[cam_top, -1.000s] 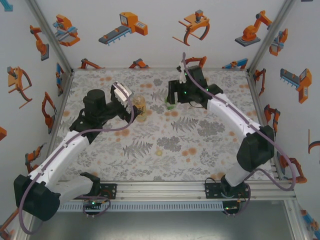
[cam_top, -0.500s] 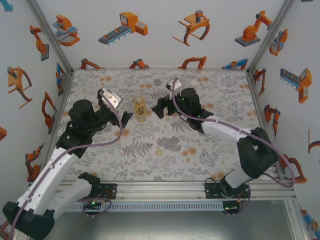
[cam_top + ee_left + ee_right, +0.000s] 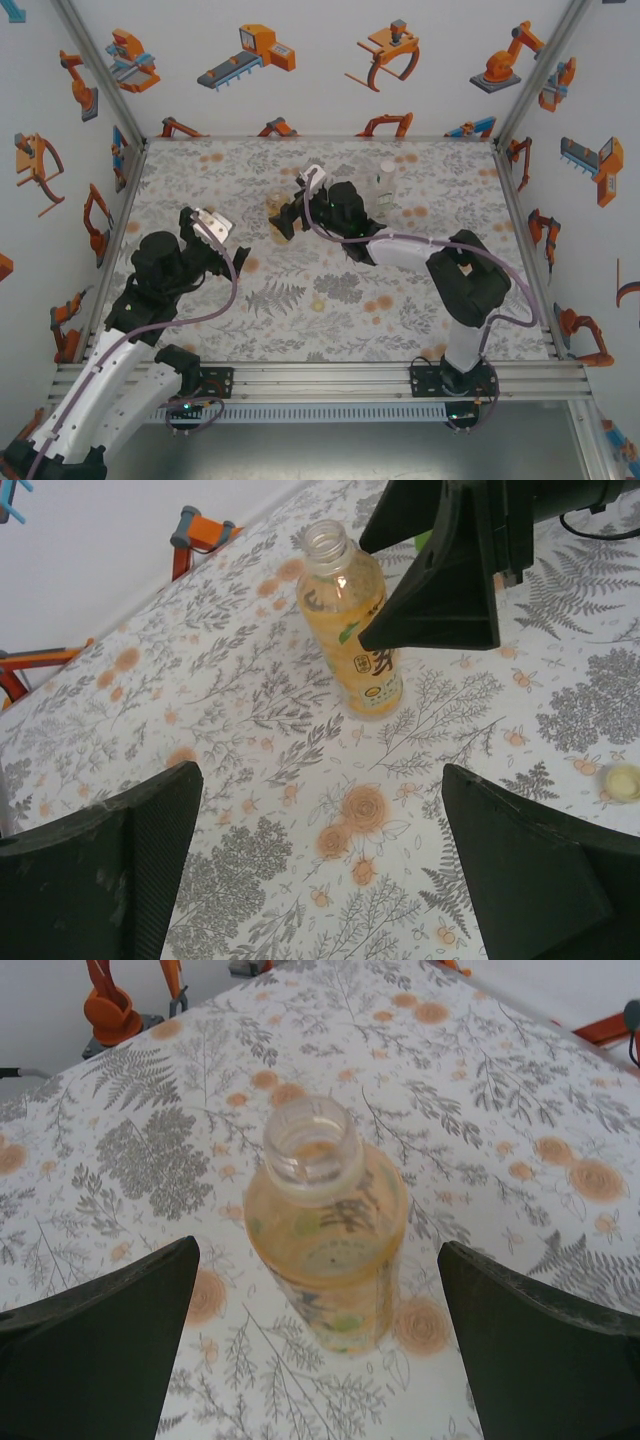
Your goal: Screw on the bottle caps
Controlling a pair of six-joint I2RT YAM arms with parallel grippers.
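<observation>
The amber bottle [image 3: 350, 630] stood upright on the flower-and-fern patterned table [image 3: 440, 250], a little left of centre and towards the far half. It was a small clear plastic bottle filled nearly to the shoulder with golden-amber liquid, with a yellow label carrying dark characters and a small green mark wrapped round its body. Its threaded neck was open and bare, with no cap on it. The right gripper [image 3: 320, 1350] hung close over the bottle from the right side. Its dark fingers [image 3: 95, 1350] were spread wide, one to each side of the bottle, with patterned cloth showing between each finger and the plastic, so they grasped nothing. The left gripper [image 3: 320, 880] sat nearer the front and to the left, pointed at the bottle but well apart from it. Its fingers [image 3: 100, 875] were likewise released and empty. A pale yellow cap [image 3: 622, 780], small, round and flat, lay by itself on the cloth nearer the front edge than the bottle, touching nothing. A slim colourless bottle [image 3: 384, 180] stood upright farther back and to the right, apart from both arms.
</observation>
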